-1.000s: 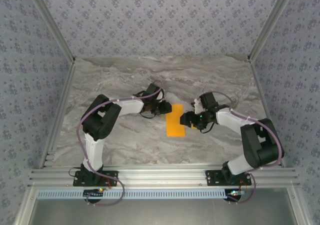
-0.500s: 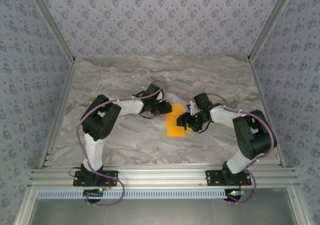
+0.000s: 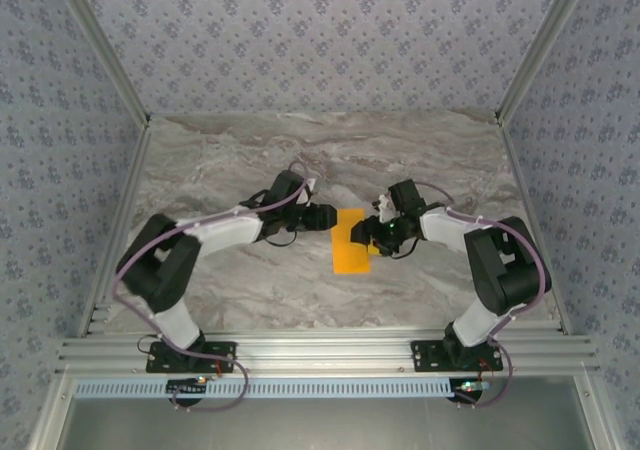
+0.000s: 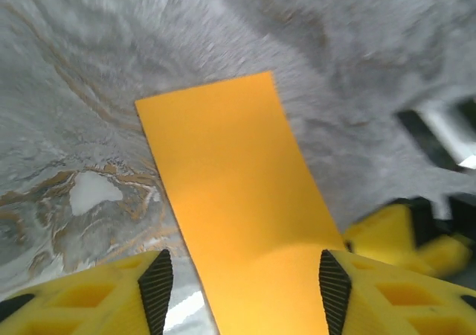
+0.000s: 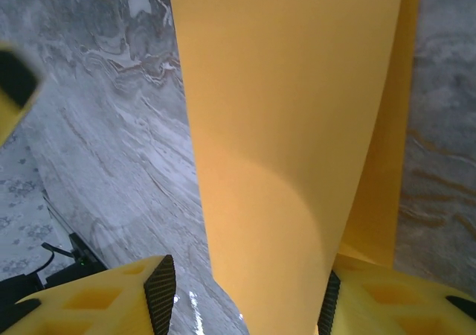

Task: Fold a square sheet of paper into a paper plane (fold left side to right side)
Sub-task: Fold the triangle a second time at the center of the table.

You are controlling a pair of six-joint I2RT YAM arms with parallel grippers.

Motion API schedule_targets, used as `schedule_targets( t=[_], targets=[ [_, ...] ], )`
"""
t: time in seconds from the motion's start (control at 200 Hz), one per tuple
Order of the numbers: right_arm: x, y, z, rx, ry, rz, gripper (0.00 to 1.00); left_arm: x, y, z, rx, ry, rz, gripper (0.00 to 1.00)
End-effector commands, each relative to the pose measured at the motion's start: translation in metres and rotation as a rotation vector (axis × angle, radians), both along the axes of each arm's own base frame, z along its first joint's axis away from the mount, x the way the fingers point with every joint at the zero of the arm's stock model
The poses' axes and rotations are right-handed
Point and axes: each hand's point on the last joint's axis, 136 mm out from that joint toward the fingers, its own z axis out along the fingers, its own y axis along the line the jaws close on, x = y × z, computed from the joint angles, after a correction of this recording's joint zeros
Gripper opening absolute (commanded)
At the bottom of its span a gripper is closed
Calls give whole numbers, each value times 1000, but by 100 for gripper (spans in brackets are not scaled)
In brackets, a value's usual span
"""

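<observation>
The square sheet of paper (image 3: 348, 248) lies on the marble table as a narrow bright-orange rectangle, folded in half. My left gripper (image 3: 327, 217) is at its upper left corner. In the left wrist view the left gripper (image 4: 245, 294) is open, and the flat paper (image 4: 230, 179) runs between its fingers (image 4: 156, 290). My right gripper (image 3: 370, 233) is at the paper's upper right edge. The right gripper (image 5: 244, 301) is open in its wrist view, and the paper's top layer (image 5: 282, 112) bows up between the pads above the lower layer (image 5: 387, 171).
The grey marble table (image 3: 250, 150) has patterned walls on three sides and an aluminium rail (image 3: 320, 352) along its near edge. A yellow finger of the right gripper (image 4: 401, 234) shows close beside the paper in the left wrist view.
The left gripper has opened, and the left arm's elbow has swung down and to the left. The right gripper has moved slightly left at the paper's edge.
</observation>
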Motion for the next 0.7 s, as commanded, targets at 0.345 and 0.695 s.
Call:
schedule_targets(
  t=[0.345, 0.695],
  targets=[
    [21, 5, 23, 83, 43, -74, 55, -117, -40, 30, 222, -399, -316, 70],
    [27, 10, 39, 129, 39, -101, 54, -124, -76, 0, 474, -460, -357, 73]
  ],
)
